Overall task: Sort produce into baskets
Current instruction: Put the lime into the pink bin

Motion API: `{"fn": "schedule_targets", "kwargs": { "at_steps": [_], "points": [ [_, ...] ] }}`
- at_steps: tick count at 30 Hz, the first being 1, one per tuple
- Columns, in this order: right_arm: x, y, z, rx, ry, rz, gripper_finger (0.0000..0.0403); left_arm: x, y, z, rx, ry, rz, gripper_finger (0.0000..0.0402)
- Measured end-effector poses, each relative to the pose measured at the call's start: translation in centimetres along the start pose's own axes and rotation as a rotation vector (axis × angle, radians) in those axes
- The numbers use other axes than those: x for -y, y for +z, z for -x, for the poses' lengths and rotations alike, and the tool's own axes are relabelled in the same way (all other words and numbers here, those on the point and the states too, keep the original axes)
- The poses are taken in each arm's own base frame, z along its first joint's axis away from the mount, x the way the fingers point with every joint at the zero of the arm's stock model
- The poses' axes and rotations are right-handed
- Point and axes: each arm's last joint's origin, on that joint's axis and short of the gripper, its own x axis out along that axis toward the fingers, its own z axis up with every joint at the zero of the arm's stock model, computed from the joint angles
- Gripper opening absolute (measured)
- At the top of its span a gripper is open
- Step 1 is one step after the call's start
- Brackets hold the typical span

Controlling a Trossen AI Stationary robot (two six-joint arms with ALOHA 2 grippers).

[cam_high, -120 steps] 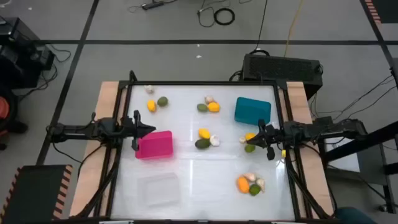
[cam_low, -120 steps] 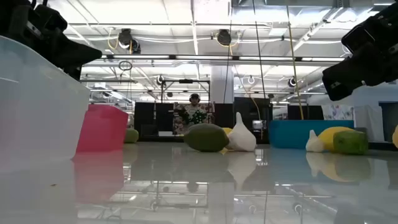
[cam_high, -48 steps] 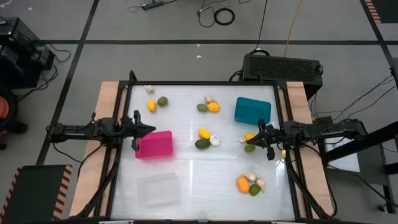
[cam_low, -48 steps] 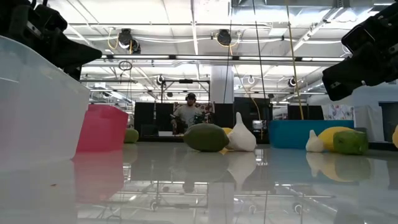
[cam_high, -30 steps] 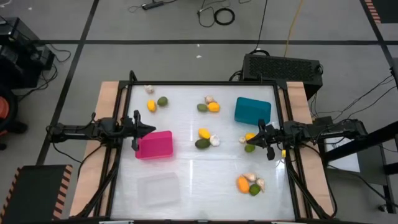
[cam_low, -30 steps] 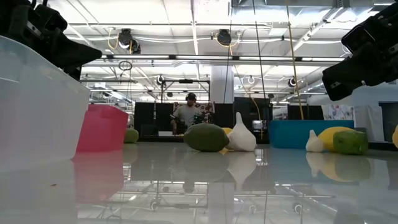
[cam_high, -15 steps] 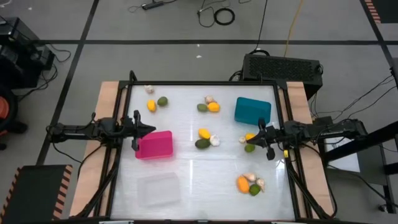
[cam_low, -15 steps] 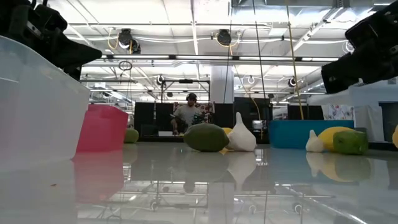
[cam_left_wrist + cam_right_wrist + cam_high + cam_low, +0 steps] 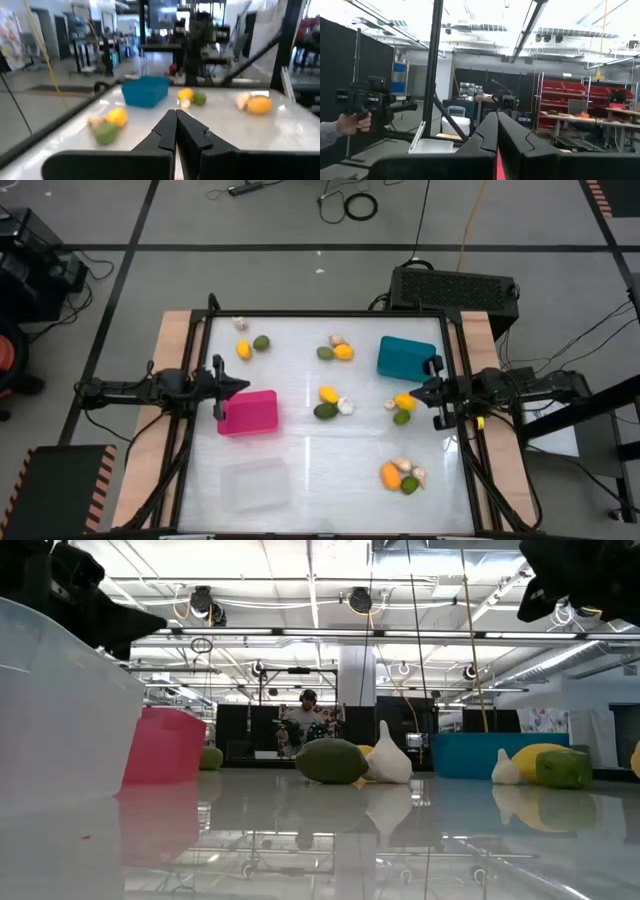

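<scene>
Now the right gripper [image 9: 432,392] has lifted off the produce [image 9: 403,408].

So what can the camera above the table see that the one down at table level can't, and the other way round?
Only the high view shows all five clumps of produce, including the group of four near the front right, and both grippers, left and right, hanging over the table.

Only the low view shows the room behind, with a person there.

Both show the pink basket, teal basket, clear basket and the middle green fruit with garlic.
</scene>
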Motion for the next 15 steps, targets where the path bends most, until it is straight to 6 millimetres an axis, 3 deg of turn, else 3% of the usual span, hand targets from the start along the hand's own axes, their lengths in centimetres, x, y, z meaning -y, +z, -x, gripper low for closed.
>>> {"fn": "schedule_targets", "kwargs": {
  "at_steps": [4, 8, 15],
  "points": [
    [0.3, -0.6, -0.3, -0.053, -0.125, -0.021, 0.0, -0.1, 1.7, 0.2, 0.172, 0.007, 0.085, 0.001],
    [0.7, -1.4, -0.7, -0.106, -0.251, -0.104, 0.0, -0.3, 3.0, 0.5, 0.301, 0.063, 0.045, 0.001],
    [0.7, -1.9, -1.8, -0.086, -0.257, -0.175, 0.0, -0.5, 4.2, 0.9, 0.413, 0.137, -0.056, 0.001]
  ]
}}
